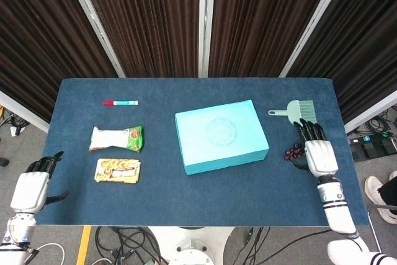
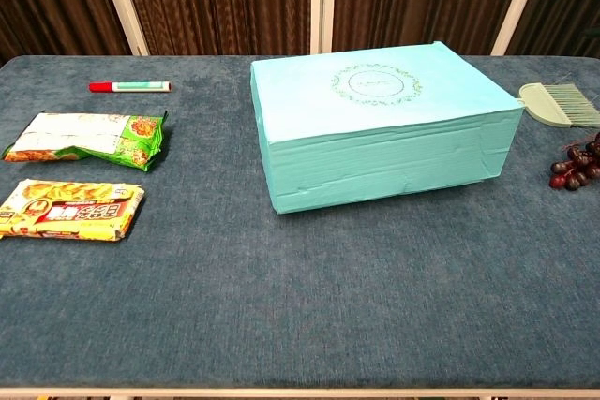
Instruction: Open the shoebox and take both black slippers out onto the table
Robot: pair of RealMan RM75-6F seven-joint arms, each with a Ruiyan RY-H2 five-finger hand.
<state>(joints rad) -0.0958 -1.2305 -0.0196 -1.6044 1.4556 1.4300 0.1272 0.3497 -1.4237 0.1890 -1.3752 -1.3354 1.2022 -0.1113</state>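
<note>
Nearest us, off the table's [image 1: 186, 200] front-left corner and well left of the shoebox [image 1: 221, 136], our left hand [image 1: 30, 189] sat empty with fingers apart, idle. Right of the shoebox, just over the grape bunch [image 2: 576, 166], our right hand [image 1: 315, 151] hovered flat, fingers extended and spread, holding nothing. We saw it in the head view only. The shoebox sat closed mid-table, lid fully on, so both slippers were presumably inside, unseen. Left of the shoebox lay two snack packs [image 1: 116, 154], well apart from it; further back left a red-capped marker [image 1: 120, 102]. Behind-right of the shoebox lay a small green brush [image 1: 298, 113].

We judged the step to be reaching for the lid. To do it well we needed our right hand past the grapes without dragging them, fingertips hooked under the lid's right edge rather than pressing the top, and our left hand brought in to steady the base, since a light carton would probably slide on the cloth.
</note>
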